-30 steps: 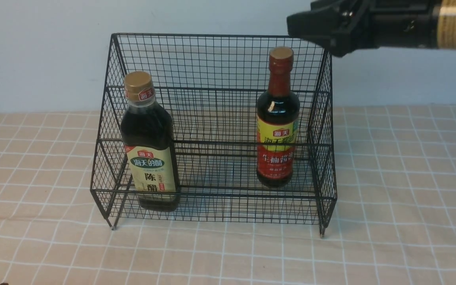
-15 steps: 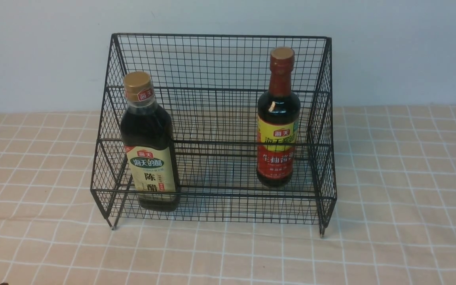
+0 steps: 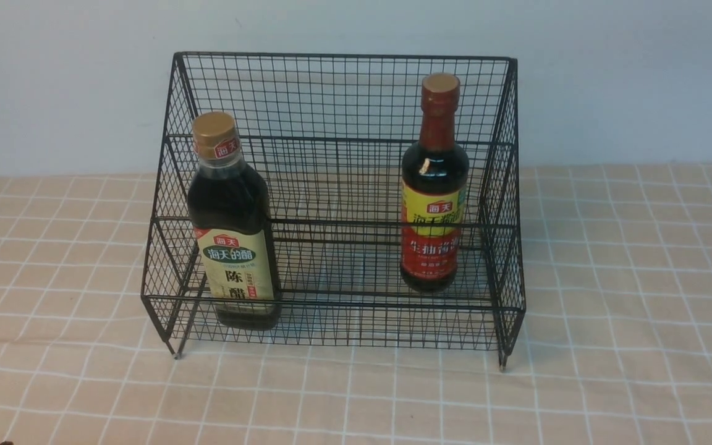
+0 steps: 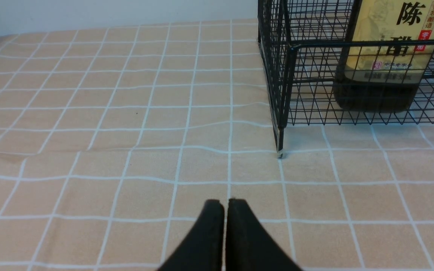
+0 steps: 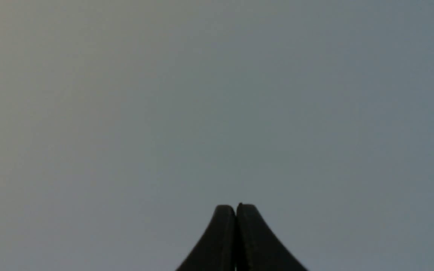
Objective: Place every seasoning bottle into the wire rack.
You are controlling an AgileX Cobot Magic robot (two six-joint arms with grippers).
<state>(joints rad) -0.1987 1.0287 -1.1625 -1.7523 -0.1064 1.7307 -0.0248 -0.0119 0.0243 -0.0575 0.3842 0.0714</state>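
The black wire rack (image 3: 343, 62) stands on the checked cloth. Inside it, at the front left, the squarish seasoning bottle (image 3: 234, 228) with a gold cap stands upright. The round long-necked seasoning bottle (image 3: 434, 185) with a brown-red cap stands upright further back on the right. Neither arm shows in the front view. My left gripper (image 4: 225, 203) is shut with nothing in it, low over the cloth, short of the rack's corner foot (image 4: 279, 153); the squarish bottle's base (image 4: 375, 96) shows behind the mesh. My right gripper (image 5: 236, 207) is shut and empty, facing only a plain grey wall.
A peach cloth with a white grid (image 3: 628, 309) covers the table around the rack. A pale wall (image 3: 65, 80) runs close behind the rack.
The right arm, which reached in at the top right above the long-necked bottle one second ago, has withdrawn out of the front view. Both bottles and the rack have stayed put.
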